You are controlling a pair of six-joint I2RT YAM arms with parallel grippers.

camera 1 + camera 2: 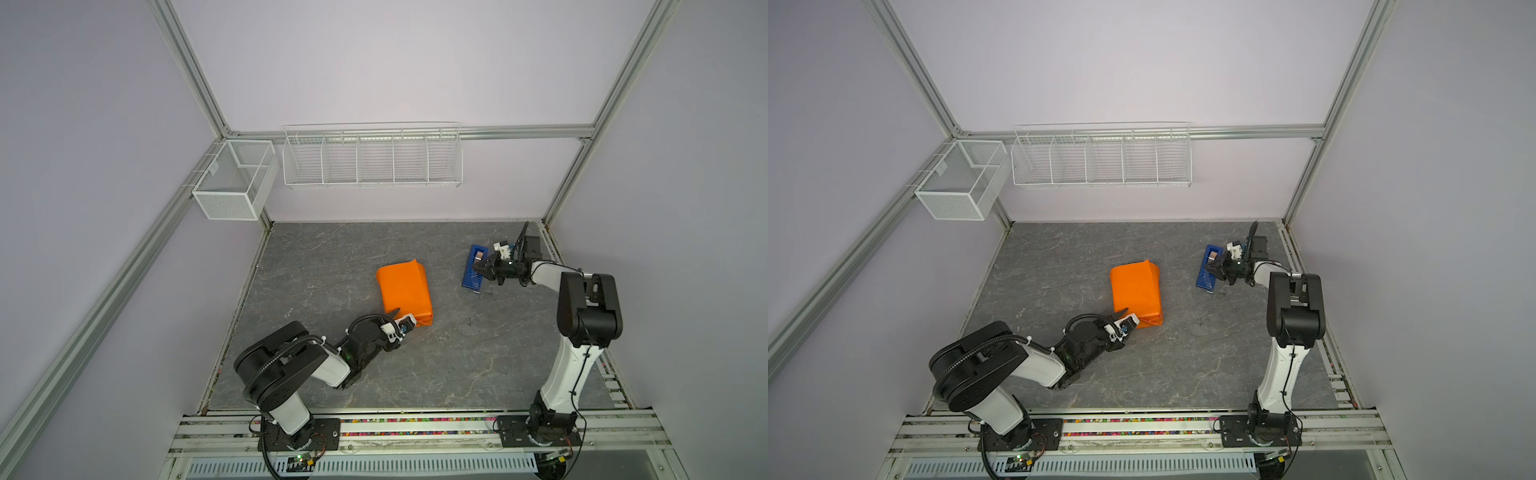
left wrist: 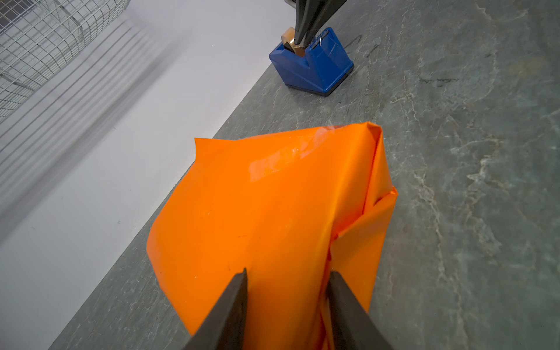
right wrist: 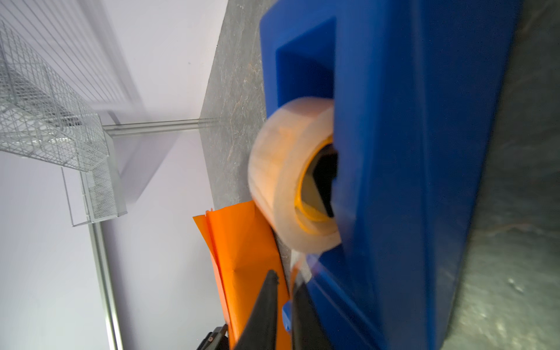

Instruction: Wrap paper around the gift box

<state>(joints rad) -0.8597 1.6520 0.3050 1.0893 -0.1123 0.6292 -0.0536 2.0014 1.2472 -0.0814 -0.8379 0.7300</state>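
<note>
Two plain surfaces: orange paper (image 1: 403, 291), blue tape dispenser (image 1: 470, 279).

Two white-and-black arms (image 1: 569, 365) (black cables (image 1: 270, 361) zip-tied along them) on black baseplates (image 1: 513, 430).

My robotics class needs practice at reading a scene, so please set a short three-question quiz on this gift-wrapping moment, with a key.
1. True or false: the right end effector is at the blue tape dispenser.
2. In both top views, the left end effector meets the orange paper at: A) its lower end; B) its upper end; C) nowhere.
3. Fill in: the long wire rack on the back wall has ___ compartments.
Key: 1 true; 2 A; 3 five.
</note>
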